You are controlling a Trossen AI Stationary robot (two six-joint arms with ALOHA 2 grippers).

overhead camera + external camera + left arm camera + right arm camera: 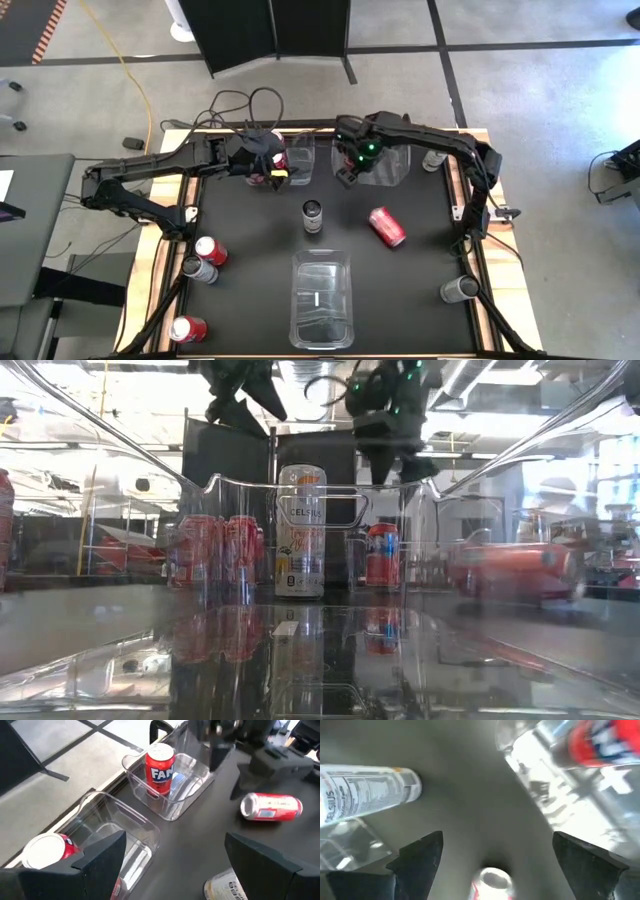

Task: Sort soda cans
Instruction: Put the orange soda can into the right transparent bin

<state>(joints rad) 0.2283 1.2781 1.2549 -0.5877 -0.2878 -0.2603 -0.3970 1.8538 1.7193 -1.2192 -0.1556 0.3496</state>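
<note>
On the black desk [420, 300], red soda cans [388, 227] are lying scattered while others are sitting in the far clear bins [385, 165], where the left gripper [268, 160] and right gripper [348, 170] are both hovering spread, apparently having released cans for sorting.

Three clear plastic bins sit on the black table [400, 290]: two bins [297, 160] [385, 162] along the far edge, one bin [322, 298] at the near edge.
</note>
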